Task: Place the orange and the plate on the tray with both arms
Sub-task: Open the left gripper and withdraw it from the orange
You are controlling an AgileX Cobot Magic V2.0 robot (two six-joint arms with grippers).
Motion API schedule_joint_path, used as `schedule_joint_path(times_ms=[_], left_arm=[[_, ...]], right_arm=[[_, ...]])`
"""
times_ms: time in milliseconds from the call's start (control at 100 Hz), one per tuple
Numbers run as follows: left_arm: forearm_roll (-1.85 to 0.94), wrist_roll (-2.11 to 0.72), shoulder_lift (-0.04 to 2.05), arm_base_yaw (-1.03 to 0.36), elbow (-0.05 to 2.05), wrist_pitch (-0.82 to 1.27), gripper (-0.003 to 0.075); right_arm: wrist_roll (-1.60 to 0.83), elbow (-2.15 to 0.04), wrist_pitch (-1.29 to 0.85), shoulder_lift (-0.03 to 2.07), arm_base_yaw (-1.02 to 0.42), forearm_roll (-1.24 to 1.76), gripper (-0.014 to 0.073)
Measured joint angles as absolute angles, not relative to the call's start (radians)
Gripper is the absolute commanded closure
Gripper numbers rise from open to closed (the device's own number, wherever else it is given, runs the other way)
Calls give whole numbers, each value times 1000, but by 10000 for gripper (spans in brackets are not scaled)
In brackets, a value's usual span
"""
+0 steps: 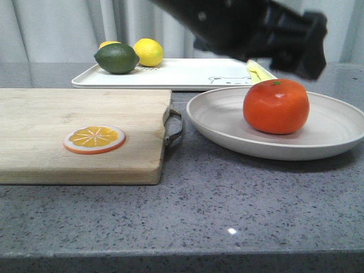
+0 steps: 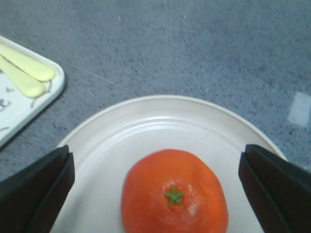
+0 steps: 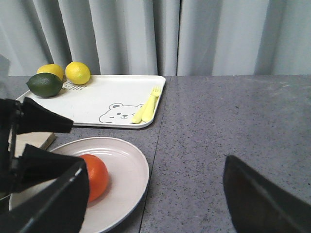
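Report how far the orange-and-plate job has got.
Done: nothing is on the tray yet. In hand: the left gripper hangs open over the orange, which sits on the plate on the table. Left: move orange and plate onto the tray.

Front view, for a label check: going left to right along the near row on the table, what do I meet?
Orange slice on the cutting board → board's metal handle → plate holding the orange.
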State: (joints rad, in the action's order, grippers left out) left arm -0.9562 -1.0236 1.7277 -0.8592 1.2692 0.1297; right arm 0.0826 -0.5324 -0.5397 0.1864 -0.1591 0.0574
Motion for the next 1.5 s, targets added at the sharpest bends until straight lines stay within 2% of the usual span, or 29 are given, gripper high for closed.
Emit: schedule_joint_path(times_ms=[250,650,1090,1230,1500], left_arm=[[-956,-1024,1534,-819,1121,60,60],[-956,-1024,1132,-570,841,31,60],[-961,-1024,730,-492,490,0,60],[-963,-1024,654,-465,437,-14,60],[-963,-1024,643,-457,414,-16,60]], right_arm=[[83,-532,-540,186,-159,57,20],[83,-532,-547,186,-159,57,20],[83,-532,-589,186,-159,57,20],[83,-532,-599,186,-159,59,20],[83,-532,-576,194,-159,90,20]])
